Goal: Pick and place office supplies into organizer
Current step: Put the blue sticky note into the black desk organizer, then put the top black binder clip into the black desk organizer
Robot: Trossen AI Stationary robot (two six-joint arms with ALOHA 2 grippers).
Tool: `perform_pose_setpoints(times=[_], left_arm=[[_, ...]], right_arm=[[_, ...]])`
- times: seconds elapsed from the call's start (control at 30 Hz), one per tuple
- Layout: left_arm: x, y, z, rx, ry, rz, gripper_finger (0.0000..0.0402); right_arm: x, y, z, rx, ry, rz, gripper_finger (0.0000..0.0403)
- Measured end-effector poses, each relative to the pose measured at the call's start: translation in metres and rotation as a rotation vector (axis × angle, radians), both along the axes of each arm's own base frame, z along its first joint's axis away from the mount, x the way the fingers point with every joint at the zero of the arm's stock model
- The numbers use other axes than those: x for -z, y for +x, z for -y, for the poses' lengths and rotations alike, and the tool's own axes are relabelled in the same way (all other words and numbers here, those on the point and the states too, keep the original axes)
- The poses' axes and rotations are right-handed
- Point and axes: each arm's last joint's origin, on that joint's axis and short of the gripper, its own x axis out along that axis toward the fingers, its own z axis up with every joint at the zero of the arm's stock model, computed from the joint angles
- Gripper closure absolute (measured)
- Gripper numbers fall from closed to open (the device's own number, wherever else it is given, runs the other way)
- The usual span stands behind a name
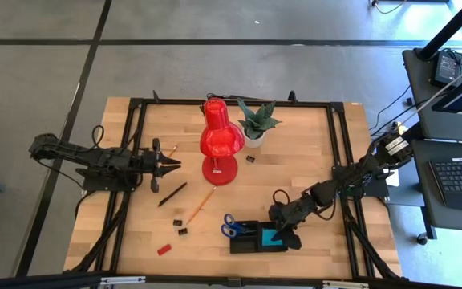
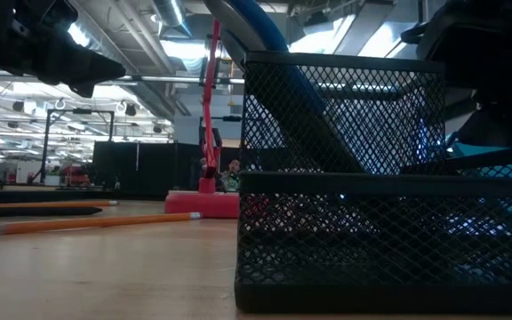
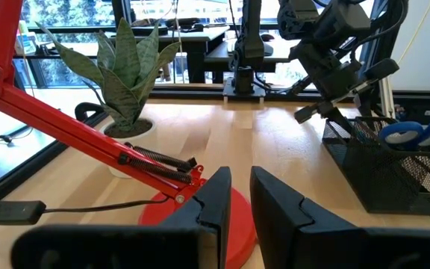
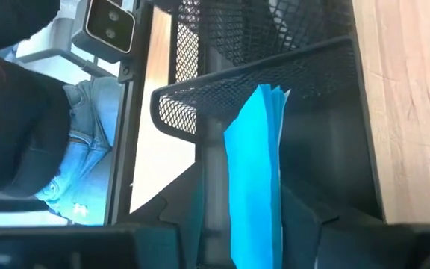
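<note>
The organizer [image 1: 247, 241], a black mesh tray, stands near the table's front edge, and the blue-handled scissors [image 1: 229, 228] stand in its left end. My right gripper [image 1: 289, 238] is over the organizer's right part, part open around the blue note pad [image 1: 273, 238]. My left gripper [image 1: 173, 164] hovers left of the red lamp's base, its fingers a little apart and empty. A black pen [image 1: 172, 194], an orange pencil [image 1: 201, 202], small black clips [image 1: 181, 225] and a red block [image 1: 164, 249] lie on the table between the two arms. My right gripper has the blue note pad between its two fingers, which stand apart and do not pinch it. The fingers slant down from the table's right. The pad stands on edge, and its end [image 4: 271, 101] reaches into a mesh compartment. Whether it rests on the bottom I cannot tell.
The red desk lamp [image 1: 219, 144] and the green potted plant [image 1: 255, 122] stand at the table's middle back. Another black clip [image 1: 249, 159] lies right of the lamp base. A second pencil [image 1: 171, 150] lies by my left gripper. A person in jeans [image 4: 88, 149] stands beyond the table's front edge.
</note>
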Motion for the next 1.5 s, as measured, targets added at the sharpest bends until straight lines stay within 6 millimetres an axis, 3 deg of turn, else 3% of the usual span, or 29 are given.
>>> perform_pose_setpoints(times=[0.3,0.57,0.87,1.07,1.33,1.5], left_arm=[[0.0,0.0,0.0,0.0,-0.001,0.0,0.0355],[0.0,0.0,0.0,0.0,-0.001,0.0,0.0355],[0.004,0.0,0.0,-0.003,-0.02,-0.034,0.0355],[0.005,-0.001,0.0,-0.005,-0.031,-0.044,0.0355],[0.005,-0.001,0.0,-0.005,-0.026,-0.045,0.0355],[0.005,-0.001,0.0,-0.005,-0.026,-0.045,0.0355]], right_arm=[[-0.001,0.001,0.0,-0.02,-0.027,0.006,0.0266],[-0.013,0.007,-0.003,-0.006,-0.146,-0.132,0.0266],[-0.022,0.013,-0.005,-0.022,-0.212,-0.08,0.0266],[-0.028,0.013,-0.004,-0.018,-0.259,-0.151,0.0266],[-0.045,0.018,-0.005,-0.029,-0.363,-0.172,0.0266],[-0.068,0.027,-0.009,-0.03,-0.397,-0.134,0.0266]])
